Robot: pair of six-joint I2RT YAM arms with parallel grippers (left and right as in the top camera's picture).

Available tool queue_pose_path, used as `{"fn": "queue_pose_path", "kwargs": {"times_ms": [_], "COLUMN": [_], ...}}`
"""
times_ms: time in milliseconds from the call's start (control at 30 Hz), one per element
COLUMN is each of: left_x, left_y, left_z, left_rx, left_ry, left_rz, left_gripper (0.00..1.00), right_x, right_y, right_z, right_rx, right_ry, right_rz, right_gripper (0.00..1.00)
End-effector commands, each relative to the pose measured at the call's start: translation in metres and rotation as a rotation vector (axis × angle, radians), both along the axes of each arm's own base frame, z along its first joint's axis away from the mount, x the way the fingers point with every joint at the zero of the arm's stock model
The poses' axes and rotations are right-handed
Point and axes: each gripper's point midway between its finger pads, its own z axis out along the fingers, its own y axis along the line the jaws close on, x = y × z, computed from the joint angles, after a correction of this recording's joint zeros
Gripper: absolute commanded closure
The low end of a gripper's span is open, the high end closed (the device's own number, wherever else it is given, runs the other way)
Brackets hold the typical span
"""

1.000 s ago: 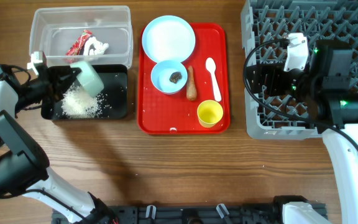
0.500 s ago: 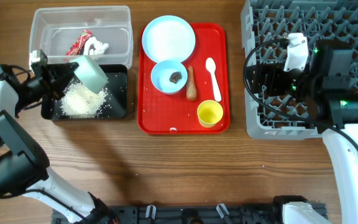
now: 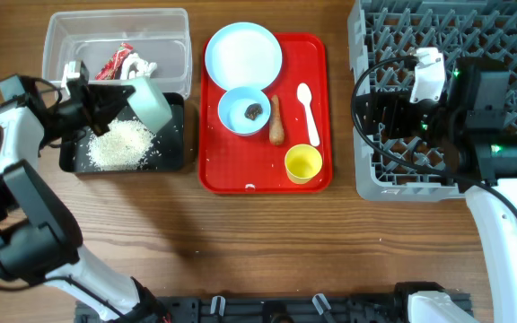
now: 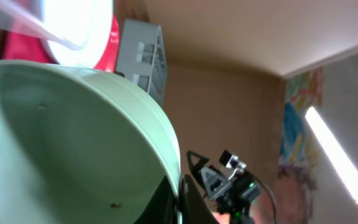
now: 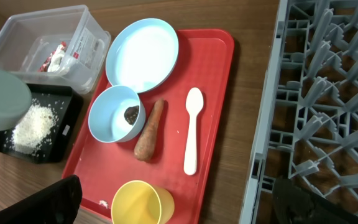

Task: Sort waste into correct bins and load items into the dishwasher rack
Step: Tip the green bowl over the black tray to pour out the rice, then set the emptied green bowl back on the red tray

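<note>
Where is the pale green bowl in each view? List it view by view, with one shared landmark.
Overhead: pale green bowl at left, tipped over the black tray.
Left wrist: the bowl fills the lower left.
Right wrist: the bowl at the left edge.
Shared landmark: grey rack, in all three.

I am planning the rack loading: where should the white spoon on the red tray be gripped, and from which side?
Grip the white spoon at mid-handle, from straight above, closing across its narrow width. It lies flat on the red tray, with the carrot-like stick close beside it and the yellow cup near the handle end.
</note>
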Motion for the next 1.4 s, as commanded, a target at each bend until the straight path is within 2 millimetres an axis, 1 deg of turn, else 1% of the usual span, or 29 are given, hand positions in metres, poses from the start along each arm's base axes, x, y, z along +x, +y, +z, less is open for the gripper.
{"fn": "queue_pose_path", "kwargs": {"times_ms": [0,100,167,233,267,300,367,400,467,500,567,600,667,700,767,800,833,867,900,1000,1033,1067,1100,1133,1200,1233,1267,1300,1367], "left_x": [-0.007,-0.011,-0.016,-0.026,-0.032,-0.041,-0.057,-0.064,-0.075,-0.083,-0.092,-0.094,-0.094,-0.093,-0.088,-0.083,-0.078,-0.071,-0.064,-0.047,-0.044,-0.041,-0.039,-0.040,-0.041,-0.041,-0.041,-0.041,-0.040], "left_y": [-0.004,-0.010,-0.022,-0.043,-0.053,-0.068,-0.094,-0.109,-0.137,-0.160,-0.181,-0.185,-0.185,-0.184,-0.180,-0.172,-0.161,-0.145,-0.132,-0.118,-0.108,-0.092,-0.063,-0.040,0.001,0.018,0.029,0.038,0.049], "left_z": [0.041,0.043,0.044,0.045,0.042,0.037,0.018,0.009,-0.003,-0.015,-0.031,-0.040,-0.055,-0.057,-0.053,-0.047,-0.043,-0.035,-0.024,0.018,0.034,0.052,0.074,0.086,0.094,0.093,0.093,0.086,0.071], "left_rx": [0.089,0.193,0.286,0.447,0.543,0.666,0.904,0.979,1.059,1.121,1.213,1.261,1.377,1.403,1.404,1.393,1.383,1.354,1.286,0.925,0.806,0.667,0.505,0.412,0.275,0.210,0.156,0.115,0.068], "left_ry": [-0.141,-0.131,-0.120,-0.148,-0.150,-0.147,-0.128,-0.129,-0.150,-0.174,-0.187,-0.169,-0.099,-0.091,-0.079,-0.061,-0.037,-0.019,-0.010,-0.181,-0.232,-0.296,-0.370,-0.405,-0.427,-0.417,-0.405,-0.354,-0.270], "left_rz": [-0.001,0.005,-0.007,-0.045,-0.068,-0.104,-0.193,-0.246,-0.345,-0.422,-0.498,-0.506,-0.465,-0.451,-0.405,-0.358,-0.308,-0.254,-0.204,-0.209,-0.195,-0.168,-0.109,-0.059,0.035,0.076,0.104,0.131,0.160], "left_gripper": [0.96,0.96,0.96,0.96,0.96,0.96,0.96,0.96,0.96,0.96,0.96,0.96,0.96,0.96,0.96,0.96,0.96,0.96,0.96,0.96,0.96,0.96,0.96,0.96,0.96,0.96,0.96,0.96,0.96], "right_x": [0.005,0.005,0.005,0.005,0.005,0.005,0.006,0.006,0.006,0.005,0.005,0.005,0.005,0.005,0.005,0.005,0.005,0.005,0.005,0.005,0.005,0.005,0.004,0.004,0.004,0.004,0.004,0.005,0.005], "right_y": [-0.001,-0.001,-0.001,-0.001,-0.001,-0.001,-0.001,-0.001,-0.001,-0.001,-0.001,-0.001,-0.001,-0.001,-0.001,-0.001,-0.001,-0.001,-0.001,-0.001,-0.001,-0.001,-0.001,-0.001,-0.001,-0.001,-0.001,-0.001,-0.001], "right_z": [0.004,0.005,0.005,0.005,0.005,0.005,0.005,0.005,0.005,0.005,0.005,0.005,0.005,0.005,0.005,0.005,0.005,0.005,0.005,0.005,0.005,0.004,0.003,0.003,0.004,0.004,0.004,0.004,0.004], "right_rx": [-0.005,-0.005,-0.005,-0.005,-0.005,-0.005,-0.005,-0.004,-0.004,-0.003,-0.003,-0.003,-0.003,-0.003,-0.003,-0.003,-0.003,-0.003,-0.003,-0.003,-0.003,-0.003,-0.003,-0.003,-0.003,-0.003,-0.003,-0.003,-0.003], "right_ry": [-0.008,-0.013,-0.014,-0.013,-0.013,-0.013,-0.015,-0.014,-0.014,-0.013,-0.012,-0.012,-0.013,-0.013,-0.013,-0.013,-0.013,-0.013,-0.013,-0.012,-0.012,-0.008,-0.003,-0.002,-0.005,-0.006,-0.006,-0.008,-0.008], "right_rz": [-0.009,-0.009,-0.009,-0.009,-0.009,-0.009,-0.009,-0.009,-0.009,-0.010,-0.010,-0.010,-0.010,-0.010,-0.010,-0.010,-0.010,-0.010,-0.010,-0.010,-0.010,-0.010,-0.010,-0.010,-0.010,-0.010,-0.010,-0.010,-0.009], "right_gripper": [0.00,0.00,0.00,0.00,0.00,0.00,0.00,0.00,0.00,0.00,0.00,0.00,0.00,0.00,0.00,0.00,0.00,0.00,0.00,0.00,0.00,0.00,0.00,0.00,0.00,0.00,0.00,0.00,0.00]}}
